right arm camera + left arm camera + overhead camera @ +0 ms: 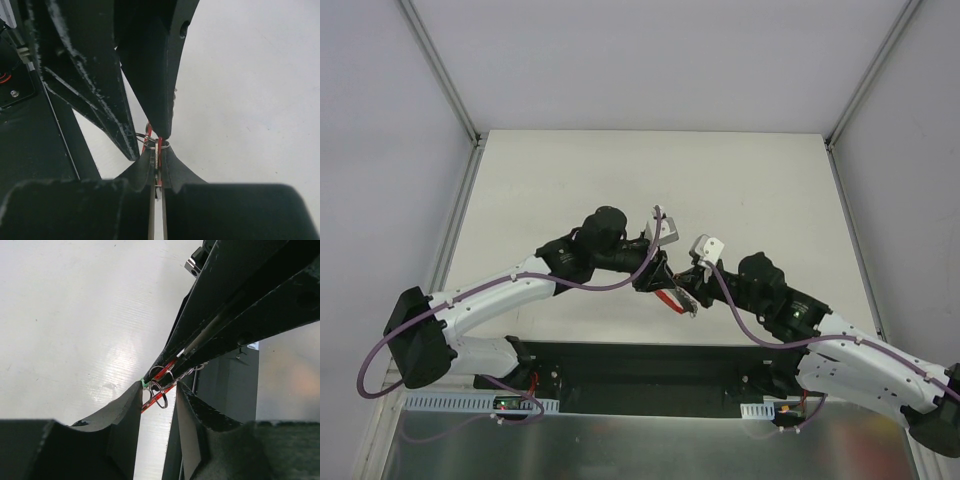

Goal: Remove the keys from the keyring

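The red keyring (669, 297) hangs between my two grippers above the table's near middle. My right gripper (686, 288) is shut on it; in the right wrist view (158, 149) the red loop (160, 144) and a thin metal blade sit pinched between the pads. My left gripper (656, 277) is open; in the left wrist view (159, 387) its tips straddle the red loop (150, 404) and a thin metal ring (161, 396), with a green bit (144, 383) at the left tip. Silver keys (689, 307) dangle below, mostly hidden.
The white table (650, 180) stretches beyond the grippers. The black base plate (640, 372) lies just below them at the near edge. Metal frame posts (440, 70) and pale walls close in the left, right and back.
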`<state>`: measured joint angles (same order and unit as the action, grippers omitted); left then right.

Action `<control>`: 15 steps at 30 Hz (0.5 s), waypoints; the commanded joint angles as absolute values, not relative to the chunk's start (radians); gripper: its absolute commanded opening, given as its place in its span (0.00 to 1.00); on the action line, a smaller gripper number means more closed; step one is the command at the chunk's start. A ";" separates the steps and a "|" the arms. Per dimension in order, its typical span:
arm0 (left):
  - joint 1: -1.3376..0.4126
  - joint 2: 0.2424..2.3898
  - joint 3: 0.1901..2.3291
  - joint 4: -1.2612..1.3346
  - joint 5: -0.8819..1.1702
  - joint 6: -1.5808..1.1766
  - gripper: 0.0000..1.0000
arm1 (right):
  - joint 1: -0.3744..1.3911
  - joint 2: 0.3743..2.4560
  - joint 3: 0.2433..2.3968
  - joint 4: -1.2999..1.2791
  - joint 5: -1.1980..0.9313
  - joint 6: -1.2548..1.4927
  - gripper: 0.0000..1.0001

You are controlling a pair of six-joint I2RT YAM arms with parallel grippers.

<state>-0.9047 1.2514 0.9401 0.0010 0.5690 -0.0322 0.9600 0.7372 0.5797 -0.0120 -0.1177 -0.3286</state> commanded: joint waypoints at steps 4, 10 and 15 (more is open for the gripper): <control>-0.917 1.256 0.968 0.005 0.552 -0.009 0.00 | 0.960 0.712 0.627 0.058 -0.124 -0.299 0.01; -0.917 1.207 0.937 0.005 0.578 0.012 0.00 | 0.960 0.646 0.583 0.031 -0.071 -0.316 0.01; -0.917 1.178 0.920 0.034 0.606 0.003 0.00 | 0.959 0.634 0.552 0.032 -0.083 -0.305 0.01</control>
